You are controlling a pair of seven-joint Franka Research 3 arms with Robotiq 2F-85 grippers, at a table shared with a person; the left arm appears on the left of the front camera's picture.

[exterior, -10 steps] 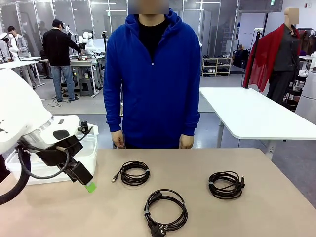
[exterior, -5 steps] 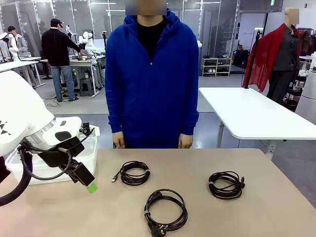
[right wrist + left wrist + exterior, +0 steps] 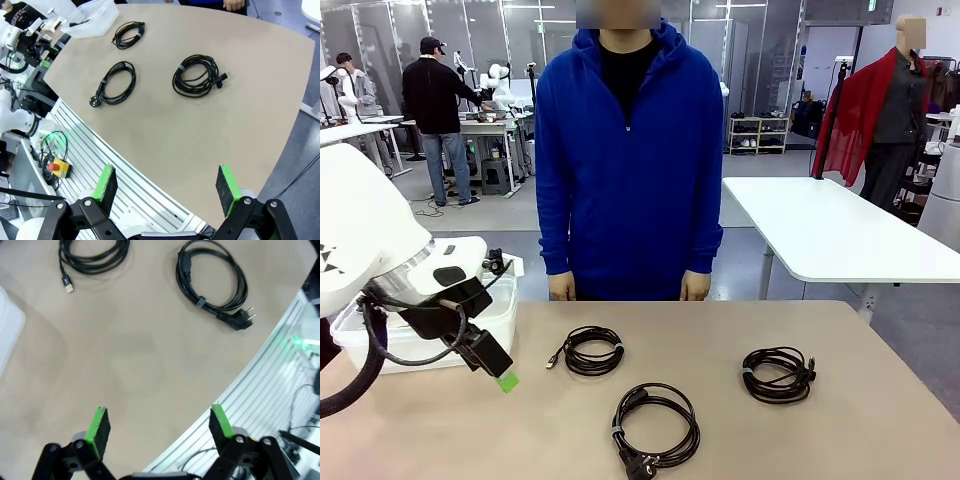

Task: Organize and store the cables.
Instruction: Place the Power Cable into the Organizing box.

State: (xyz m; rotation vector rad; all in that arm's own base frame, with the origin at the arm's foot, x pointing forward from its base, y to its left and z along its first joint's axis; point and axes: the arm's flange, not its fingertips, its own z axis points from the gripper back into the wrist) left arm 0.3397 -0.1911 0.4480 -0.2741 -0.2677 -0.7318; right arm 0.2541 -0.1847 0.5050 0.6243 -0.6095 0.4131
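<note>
Three black coiled cables lie on the tan table. A thin coil [image 3: 590,352] with a small plug sits left of centre, and a thicker coil [image 3: 655,425] with a power plug lies near the front edge. The third coil [image 3: 777,374] is at the right. My left gripper [image 3: 500,375] hovers open above the table's left part, well left of the thin coil. In the left wrist view it [image 3: 159,425] holds nothing, with the thin coil [image 3: 92,252] and plug coil [image 3: 212,282] farther off. My right gripper [image 3: 167,185] is open high over the table's edge, with all three coils [image 3: 196,75] well ahead of it.
A clear plastic bin [image 3: 505,310] stands at the table's back left, behind my left wrist. A person in a blue hoodie stands at the far edge, hands [image 3: 697,287] down by their sides. An aluminium frame [image 3: 100,150] borders the table on my side.
My left arm has shifted only very slightly. The cables and the person's hands stay where they were.
</note>
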